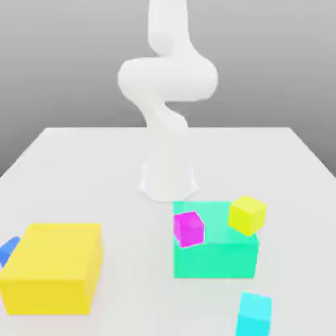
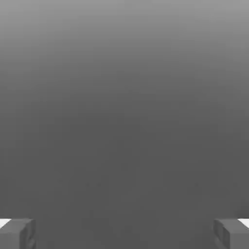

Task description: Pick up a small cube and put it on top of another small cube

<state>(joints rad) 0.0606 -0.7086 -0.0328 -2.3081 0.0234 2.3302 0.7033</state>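
While upright, small cube (image 1: 254, 314) sits turned at an angle.

small bright cyan cube (image 1: 254, 314): smooth, matt, plastic-looking
white desk (image 1: 79, 170): smooth, matt
glossy white robot arm (image 1: 167, 85): smooth, softly shiny

Small cube (image 1: 254, 314): free all round.
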